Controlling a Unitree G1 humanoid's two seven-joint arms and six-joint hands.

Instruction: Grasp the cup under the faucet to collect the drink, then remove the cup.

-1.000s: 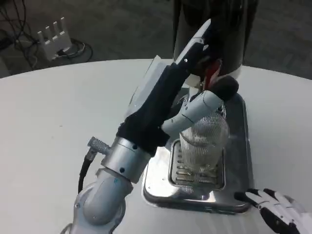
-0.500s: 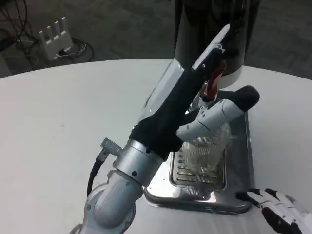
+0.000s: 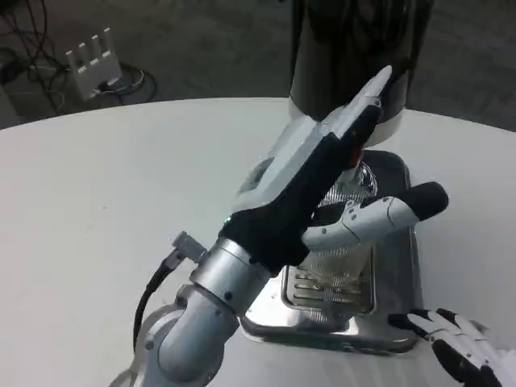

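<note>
A robot's left hand point(image 3: 322, 173) reaches across a white table point(image 3: 97, 218) toward the drink dispenser point(image 3: 355, 56) at the frame's 12 o'clock, its fingers spread above a clear ribbed cup point(image 3: 348, 189) that stands on the steel drip tray point(image 3: 395, 318) below the faucet. The hand covers most of the cup, but the fingers are neither clamped on the glass nor bracketing it; one long finger juts out toward 3 o'clock, past the cup's side. A patch of red shows at the fingertips, probably the tap lever, though it is too hidden to say. The cup sits over the slotted grate point(image 3: 326, 282), apparently so that any overflow drains into the tray. The right hand point(image 3: 459, 343) waits at 5 o'clock, just beside the tray's near corner, fingers apart and holding nothing. Judging from the placement, the filling stage is in hand and the cup has not yet been removed.
</note>
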